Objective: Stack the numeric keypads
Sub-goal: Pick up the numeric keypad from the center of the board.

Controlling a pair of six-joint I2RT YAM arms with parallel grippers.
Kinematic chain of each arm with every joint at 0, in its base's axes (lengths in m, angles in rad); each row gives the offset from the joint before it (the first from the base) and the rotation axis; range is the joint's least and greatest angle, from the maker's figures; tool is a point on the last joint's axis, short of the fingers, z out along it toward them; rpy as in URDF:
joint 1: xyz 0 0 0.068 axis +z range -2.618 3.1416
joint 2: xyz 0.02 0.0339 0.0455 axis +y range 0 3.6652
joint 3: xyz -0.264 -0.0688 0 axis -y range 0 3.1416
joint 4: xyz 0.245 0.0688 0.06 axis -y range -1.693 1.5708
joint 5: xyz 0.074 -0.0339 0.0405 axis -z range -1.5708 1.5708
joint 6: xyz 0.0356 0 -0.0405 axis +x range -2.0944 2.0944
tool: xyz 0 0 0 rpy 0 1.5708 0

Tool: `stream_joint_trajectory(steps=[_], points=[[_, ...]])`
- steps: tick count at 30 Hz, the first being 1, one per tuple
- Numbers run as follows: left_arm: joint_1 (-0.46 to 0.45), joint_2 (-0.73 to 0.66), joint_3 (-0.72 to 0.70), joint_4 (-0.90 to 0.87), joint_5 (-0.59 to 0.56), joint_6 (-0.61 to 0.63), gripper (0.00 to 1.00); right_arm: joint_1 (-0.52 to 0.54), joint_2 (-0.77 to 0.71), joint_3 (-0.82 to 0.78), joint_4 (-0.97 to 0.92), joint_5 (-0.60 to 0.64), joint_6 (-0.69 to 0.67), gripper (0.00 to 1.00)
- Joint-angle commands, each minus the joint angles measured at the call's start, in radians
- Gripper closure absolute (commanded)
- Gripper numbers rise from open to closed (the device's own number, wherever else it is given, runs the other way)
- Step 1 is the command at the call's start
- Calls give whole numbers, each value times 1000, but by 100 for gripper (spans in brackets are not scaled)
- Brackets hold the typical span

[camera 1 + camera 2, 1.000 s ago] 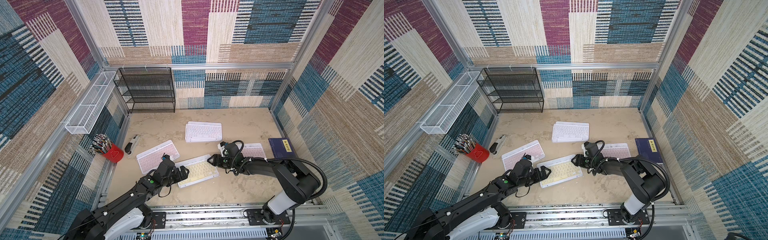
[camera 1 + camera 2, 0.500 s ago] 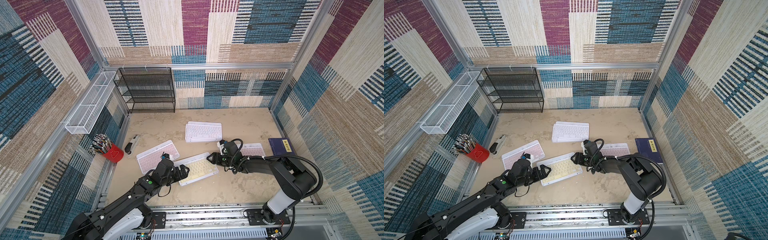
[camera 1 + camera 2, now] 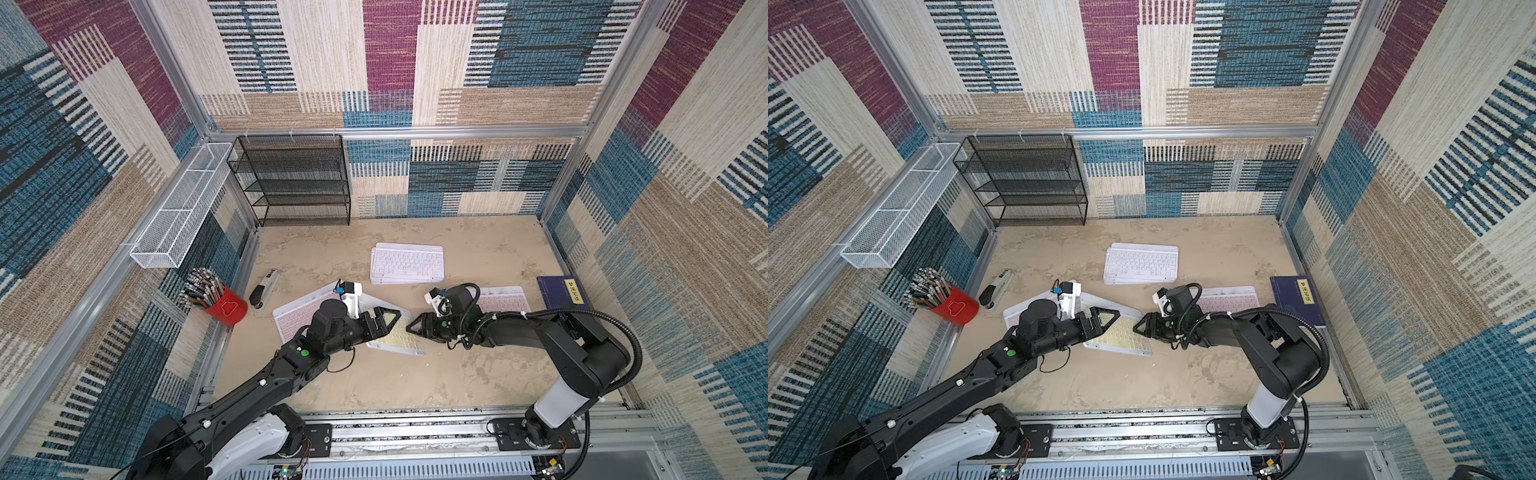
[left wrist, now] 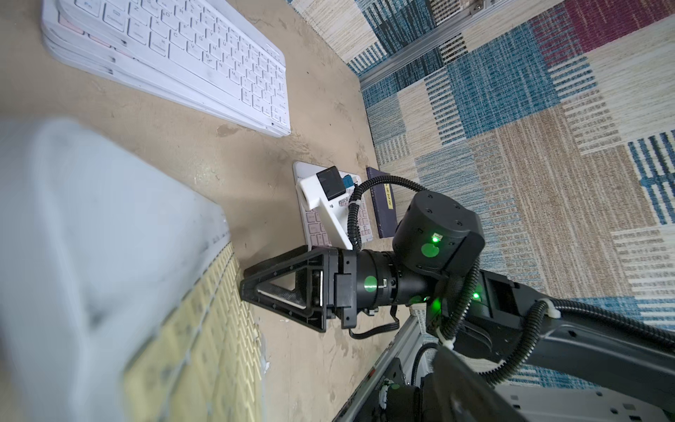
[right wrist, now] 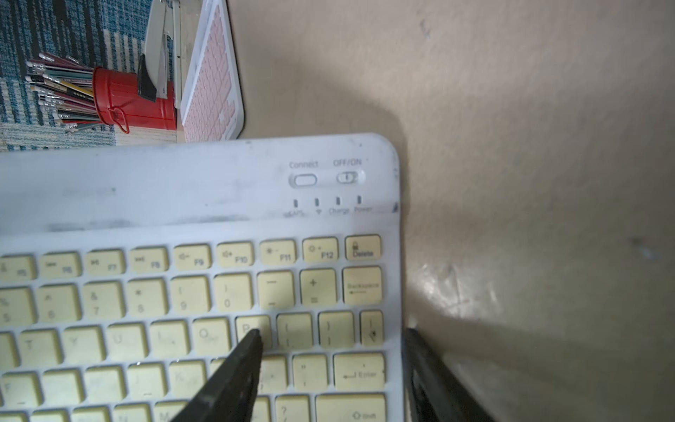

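Pickup of the yellow keypad [image 3: 397,338] is evidently the step in hand: it is tilted, its left end raised off the counter [image 3: 374,374], left claw [image 3: 388,322] wide open around that end, right claw [image 3: 415,328] half-open astride the other, gripping nothing; next, clamp, lift, carry to the white-topped stack [image 3: 407,264].

yellow keypad [image 3: 399,338] is askew at the centre; pink keypad [image 3: 293,320] just beside it, second pink keypad [image 3: 503,300] apart rightward; behind, a white-topped stack [image 3: 407,264].
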Motion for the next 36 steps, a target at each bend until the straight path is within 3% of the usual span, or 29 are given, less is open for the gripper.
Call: stream_joint_trajectory(steps=[1,9,18,21,23,27,36], points=[[0,-6,10,37,32,45,5,4,3,0,-149,-26,2,37],[1,-70,102,-355,-121,159,10,1,27,19,-167,-7,-6,37],[26,-79,38,-383,-128,161,21,0,42,26,-155,-4,2,36],[35,-79,28,-381,-123,162,39,0,45,26,-152,-12,0,36],[45,-78,27,-383,-109,164,63,0,45,23,-147,-14,1,37],[69,-79,27,-398,-86,164,99,-1,51,20,-140,-13,3,37],[132,-87,-2,-362,-15,148,100,-42,21,10,-135,-23,-25,36]])
